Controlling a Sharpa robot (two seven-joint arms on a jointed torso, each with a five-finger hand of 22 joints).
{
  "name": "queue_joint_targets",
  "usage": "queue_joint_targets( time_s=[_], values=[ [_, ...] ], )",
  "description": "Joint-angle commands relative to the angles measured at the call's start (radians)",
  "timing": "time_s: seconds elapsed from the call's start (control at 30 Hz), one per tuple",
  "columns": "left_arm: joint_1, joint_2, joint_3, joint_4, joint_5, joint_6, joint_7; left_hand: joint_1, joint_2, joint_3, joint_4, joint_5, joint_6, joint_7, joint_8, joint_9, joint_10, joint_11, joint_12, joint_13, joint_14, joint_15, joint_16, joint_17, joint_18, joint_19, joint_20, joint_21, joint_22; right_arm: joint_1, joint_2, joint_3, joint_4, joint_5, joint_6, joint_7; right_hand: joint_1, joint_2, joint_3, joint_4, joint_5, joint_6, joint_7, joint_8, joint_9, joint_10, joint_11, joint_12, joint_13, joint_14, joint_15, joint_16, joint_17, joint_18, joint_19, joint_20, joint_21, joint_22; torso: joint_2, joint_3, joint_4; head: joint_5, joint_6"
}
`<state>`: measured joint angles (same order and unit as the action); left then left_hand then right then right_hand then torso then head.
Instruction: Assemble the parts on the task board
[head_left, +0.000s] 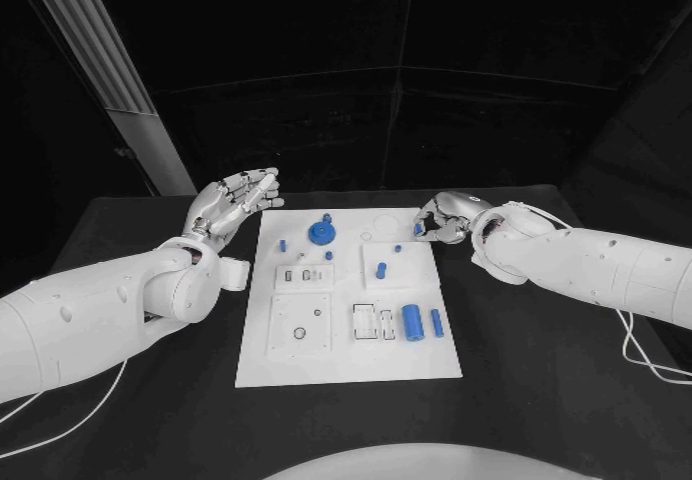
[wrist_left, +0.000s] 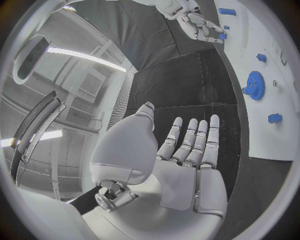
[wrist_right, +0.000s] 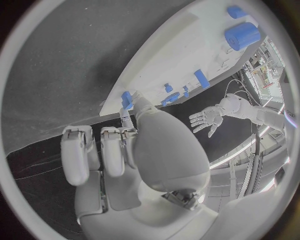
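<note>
Left hand is raised off the far left corner of the task board, fingers spread apart and straight, holding nothing; I read it as parked clear so it doesn't block the work, ready to steady something if needed. Black counter carries the white board in the middle, between my arms. Moving right across the board: blue gear stands near the far edge on its post, probably already seated, with small blue pegs just beside it. Nearer me, white recessed blocks sit in the left half, slots looking partly unfilled. Mid-right, another blue peg, then two blue cylinders lying flat near the right edge, loose, likely waiting to be inserted. Right hand is at the far right corner of the board, fingers curled in around a small blue part at the fingertips. It looks pinched, though contact is partly hidden. I guess that I'm picking it up for placing.
</note>
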<state>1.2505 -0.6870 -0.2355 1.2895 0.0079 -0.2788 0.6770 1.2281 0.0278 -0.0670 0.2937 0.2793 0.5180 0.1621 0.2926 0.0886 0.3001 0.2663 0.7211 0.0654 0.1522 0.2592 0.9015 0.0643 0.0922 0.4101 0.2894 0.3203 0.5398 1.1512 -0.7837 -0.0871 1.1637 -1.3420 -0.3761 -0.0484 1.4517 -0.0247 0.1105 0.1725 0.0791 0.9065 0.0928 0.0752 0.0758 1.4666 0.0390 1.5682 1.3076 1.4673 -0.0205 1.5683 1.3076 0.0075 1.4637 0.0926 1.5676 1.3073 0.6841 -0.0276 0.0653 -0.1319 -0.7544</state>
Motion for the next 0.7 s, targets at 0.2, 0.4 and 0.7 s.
queue_joint_targets(
  time_s=[0.2,0.4,0.7],
  values=[
    [0.001,-0.001,0.001,0.003,-0.002,0.011,0.239,-0.003,0.009,-0.005,-0.002,0.006,-0.005,0.132,0.004,-0.002,-0.005,-0.001,0.001,0.000,-0.009,0.001,0.000,0.001,0.000,-0.008,0.000,0.001,-0.001,0.000,0.006,0.000,-0.004,-0.025,0.025,-0.028,0.010,0.007,0.006,-0.003,0.006,0.023,-0.002,0.011,0.003,0.104,-0.009,0.003,0.263,0.104,-0.011,0.002,0.263,-0.008,0.107,-0.010,0.003,0.263,0.000,0.0002,-0.0009,0.001,-0.003],
    [0.001,-0.003,0.001,0.006,-0.002,0.012,0.238,-0.003,0.009,-0.005,-0.002,0.006,-0.005,0.132,0.004,-0.002,-0.005,-0.001,0.001,0.000,-0.009,0.001,0.000,0.001,0.000,-0.008,0.000,0.001,-0.001,0.000,0.008,0.000,-0.006,-0.026,0.027,-0.034,0.009,0.014,0.009,-0.001,0.007,0.034,-0.003,0.014,0.004,0.104,-0.010,0.003,0.263,0.104,-0.013,0.002,0.263,-0.008,0.107,-0.012,0.003,0.263,0.000,0.0005,0.0003,0.000,-0.005],
    [0.001,-0.001,0.001,0.006,-0.002,0.012,0.238,-0.003,0.009,-0.005,-0.002,0.006,-0.005,0.132,0.004,-0.002,-0.005,-0.001,0.001,0.000,-0.009,0.001,0.000,0.001,0.000,-0.008,0.000,0.001,-0.001,-0.001,0.012,0.000,-0.007,-0.026,0.016,-0.034,0.005,0.025,0.011,0.004,0.001,0.064,-0.006,0.023,0.008,0.104,-0.013,0.003,0.263,0.104,-0.015,0.002,0.263,-0.008,0.107,-0.015,0.003,0.263,0.000,0.0000,-0.0005,0.003,-0.006]
  ],
)
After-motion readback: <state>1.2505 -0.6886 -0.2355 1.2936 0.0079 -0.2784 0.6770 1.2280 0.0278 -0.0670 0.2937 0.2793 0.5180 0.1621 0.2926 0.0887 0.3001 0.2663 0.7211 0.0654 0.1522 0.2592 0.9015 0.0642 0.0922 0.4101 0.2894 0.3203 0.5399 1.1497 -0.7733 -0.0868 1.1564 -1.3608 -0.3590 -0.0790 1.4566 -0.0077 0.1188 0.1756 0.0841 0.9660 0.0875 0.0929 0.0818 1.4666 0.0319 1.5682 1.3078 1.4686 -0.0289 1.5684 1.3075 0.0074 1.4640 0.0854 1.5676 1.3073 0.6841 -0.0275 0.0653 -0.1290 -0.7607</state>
